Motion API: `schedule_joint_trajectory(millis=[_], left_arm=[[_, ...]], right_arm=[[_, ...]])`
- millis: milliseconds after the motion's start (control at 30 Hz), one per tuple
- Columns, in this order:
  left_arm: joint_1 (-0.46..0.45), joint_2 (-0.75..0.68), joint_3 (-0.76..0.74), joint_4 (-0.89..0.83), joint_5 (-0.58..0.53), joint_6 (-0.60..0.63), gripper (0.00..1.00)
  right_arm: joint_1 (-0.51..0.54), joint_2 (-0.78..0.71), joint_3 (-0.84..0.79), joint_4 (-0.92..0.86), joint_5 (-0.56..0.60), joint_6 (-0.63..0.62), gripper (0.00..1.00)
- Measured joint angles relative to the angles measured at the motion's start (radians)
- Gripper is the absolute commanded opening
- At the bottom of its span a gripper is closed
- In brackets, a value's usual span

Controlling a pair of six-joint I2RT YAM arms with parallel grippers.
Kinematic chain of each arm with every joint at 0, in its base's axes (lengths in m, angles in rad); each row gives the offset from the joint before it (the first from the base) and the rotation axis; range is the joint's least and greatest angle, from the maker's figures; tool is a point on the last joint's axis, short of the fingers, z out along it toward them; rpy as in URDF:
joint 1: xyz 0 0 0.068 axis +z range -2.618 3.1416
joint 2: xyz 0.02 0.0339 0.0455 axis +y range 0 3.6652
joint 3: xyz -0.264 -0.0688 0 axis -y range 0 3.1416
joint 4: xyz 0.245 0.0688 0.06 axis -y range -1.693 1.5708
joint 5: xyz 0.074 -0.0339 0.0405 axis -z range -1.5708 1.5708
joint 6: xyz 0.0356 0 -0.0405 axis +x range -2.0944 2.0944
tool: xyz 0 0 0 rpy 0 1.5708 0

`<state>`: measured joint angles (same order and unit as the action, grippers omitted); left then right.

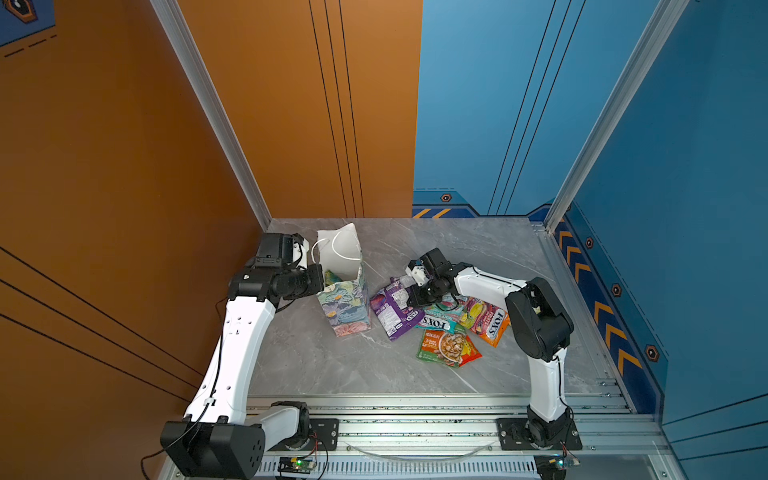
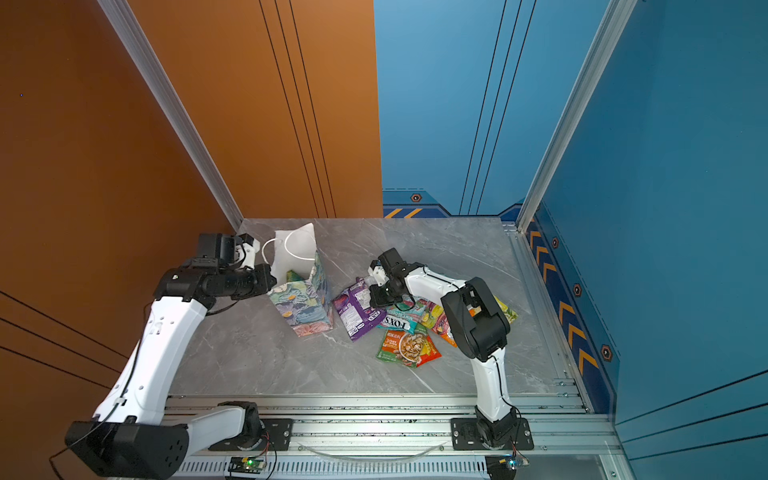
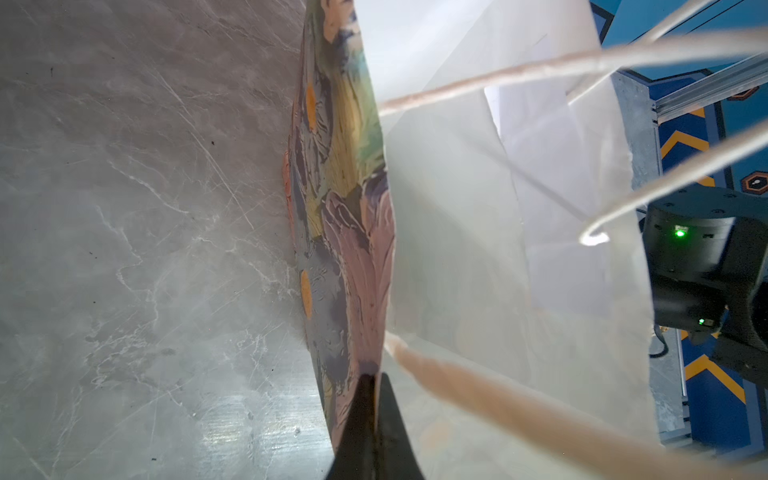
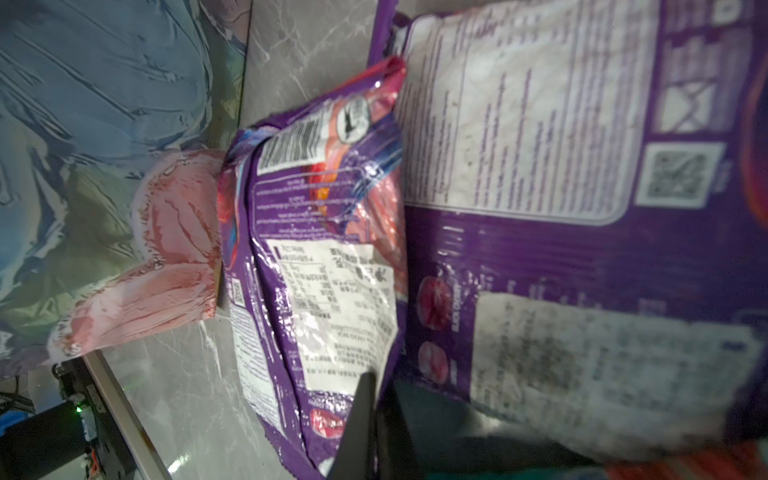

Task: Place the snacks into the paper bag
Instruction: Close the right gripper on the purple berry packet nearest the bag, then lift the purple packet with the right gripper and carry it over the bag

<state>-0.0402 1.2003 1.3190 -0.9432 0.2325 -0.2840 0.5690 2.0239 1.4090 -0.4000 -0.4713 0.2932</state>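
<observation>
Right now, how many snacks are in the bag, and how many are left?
Barely started. Done: something green, likely one packet, peeks out inside the paper bag. In hand: the left gripper pinches the bag's rim; the right gripper is shut on a purple packet lying on the table. Left: that one, another purple packet, the teal packet, the orange packet, a yellow packet and the green-orange sachet, all outside the bag.

The grey marble-look tabletop [image 1: 478,257] carries the floral paper bag [image 1: 345,307], upright at the left gripper [image 3: 372,384] tips. A purple packet [image 4: 324,249] reaches from the right gripper [image 4: 376,386] tips to just beside the bag. Back along that gripper's arm lie a teal FOX'S bag [image 1: 436,322], an orange FOX'S bag [image 1: 492,324] and a green-orange sachet [image 1: 444,347], overlapping, and a yellow packet.
</observation>
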Motion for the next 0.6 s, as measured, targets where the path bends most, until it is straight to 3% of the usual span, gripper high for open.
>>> schedule_joint_trajectory(millis=[333,600], left_arm=[[-0.007,0.0,0.0,0.001,0.007,0.007,0.01],[-0.008,0.0,0.0,0.003,0.021,0.008,0.0]], right_arm=[[0.0,-0.224,-0.003,-0.023,0.035,0.103,0.0],[0.035,-0.327,0.16,-0.113,0.216,0.176,0.0]])
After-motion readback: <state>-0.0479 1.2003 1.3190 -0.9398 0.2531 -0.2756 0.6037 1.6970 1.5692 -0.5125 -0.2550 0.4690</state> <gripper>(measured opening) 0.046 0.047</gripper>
